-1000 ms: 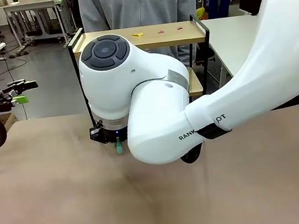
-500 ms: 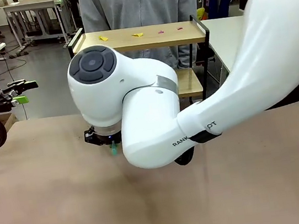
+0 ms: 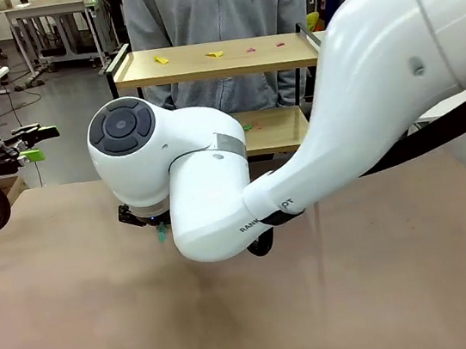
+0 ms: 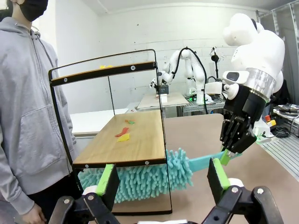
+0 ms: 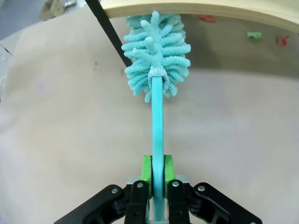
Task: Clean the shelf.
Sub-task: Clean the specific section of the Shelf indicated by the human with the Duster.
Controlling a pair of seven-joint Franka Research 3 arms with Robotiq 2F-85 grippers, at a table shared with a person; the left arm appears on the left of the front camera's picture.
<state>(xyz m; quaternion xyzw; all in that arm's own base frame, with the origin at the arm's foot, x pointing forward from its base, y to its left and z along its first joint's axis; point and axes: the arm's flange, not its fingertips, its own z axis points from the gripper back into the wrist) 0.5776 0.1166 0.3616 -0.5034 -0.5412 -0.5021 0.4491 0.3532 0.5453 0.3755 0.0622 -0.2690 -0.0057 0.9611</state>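
The shelf (image 3: 217,59) stands at the table's far edge, with small yellow and pink scraps (image 3: 214,54) on its top board and a green one on the lower board. Seen side-on in the left wrist view, the shelf (image 4: 140,149) has red and yellow scraps (image 4: 122,134) on its lower board. A teal fluffy duster (image 4: 140,179) reaches under that board. My right gripper (image 5: 157,176) is shut on the duster handle (image 5: 157,126); it also shows low over the table (image 3: 160,226) and from the side (image 4: 230,156). My left gripper (image 4: 162,179) is open, off the table's left edge (image 3: 38,143).
A person in a grey hoodie (image 3: 213,4) stands just behind the shelf. The right arm's big white links (image 3: 220,202) cross the middle of the table. A black frame leg (image 5: 110,35) stands beside the duster head. Red and green scraps (image 5: 254,35) lie beneath the board.
My right arm has swung toward the picture's left with the duster, uncovering more of the shelf's top and lower boards. The left arm has stayed still.
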